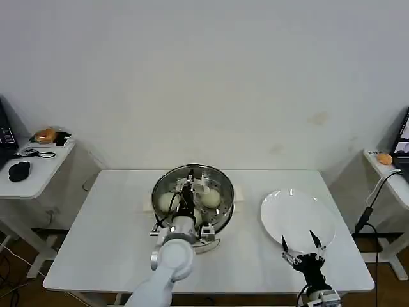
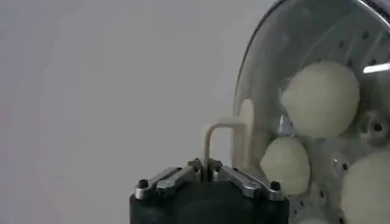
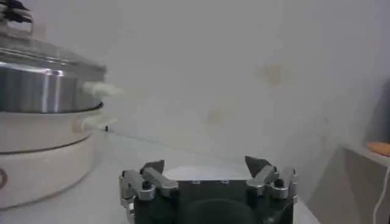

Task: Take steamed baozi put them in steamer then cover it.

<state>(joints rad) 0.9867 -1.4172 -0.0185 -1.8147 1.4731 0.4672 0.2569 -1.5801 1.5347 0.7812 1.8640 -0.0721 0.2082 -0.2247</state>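
The steamer [image 1: 225, 192] stands at the table's middle, a shiny steel pot [image 3: 42, 91] on a white base [image 3: 36, 158]. The glass cover [image 3: 36, 52] lies level over its top. Through the glass [image 2: 292, 36] I see steamed baozi [image 2: 320, 97] [image 2: 286, 164] on the perforated tray, two of them pale in the head view [image 1: 167, 202] [image 1: 211, 199]. My left gripper [image 1: 187, 187] [image 2: 207, 165] hangs over the pot's centre, shut on the cover's cream handle [image 2: 222, 131]. My right gripper [image 1: 300, 246] [image 3: 207, 163] waits open at the near edge of the white plate [image 1: 297, 217].
The white plate [image 3: 195, 173] at the right holds nothing. A side table [image 1: 32, 169] on the left carries a black mouse [image 1: 19, 170] and small items. Another side table [image 1: 383, 160] and a cable [image 1: 370, 204] stand at the right.
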